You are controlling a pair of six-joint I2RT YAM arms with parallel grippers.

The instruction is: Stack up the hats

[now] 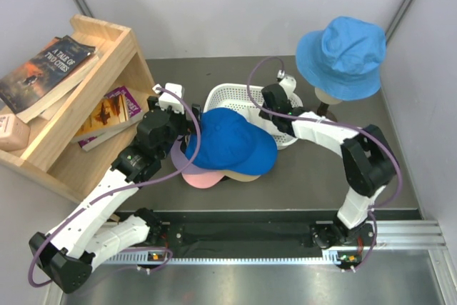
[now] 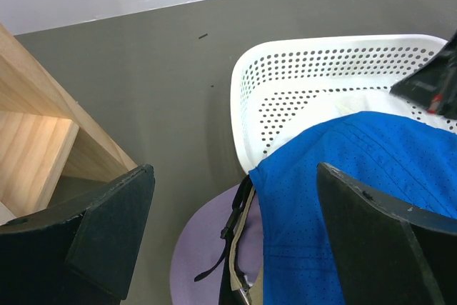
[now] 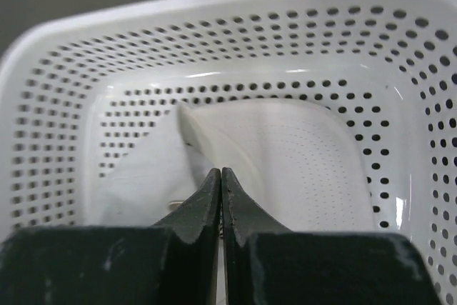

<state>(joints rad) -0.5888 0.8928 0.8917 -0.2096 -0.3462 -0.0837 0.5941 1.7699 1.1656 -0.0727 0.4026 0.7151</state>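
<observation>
Beside the white basket (image 1: 235, 98) lies one stack of four caps: royal blue cap (image 1: 232, 141) on top, over tan (image 1: 246, 176), pink (image 1: 202, 179) and lavender (image 2: 207, 248) ones. One white cap (image 3: 285, 155) sits inside the basket, where the right gripper (image 3: 221, 198) has its fingers pressed together, seemingly pinching its fabric; the left gripper (image 2: 235, 241) hovers wide apart over the stack, holding nothing. Left of the basket, one book (image 1: 43, 69) reads "A Tale of Two Cities"

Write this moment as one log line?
left gripper: open beside royal blue fabric cap | right gripper: shut on white fabric cap in white perforated plastic basket
</observation>
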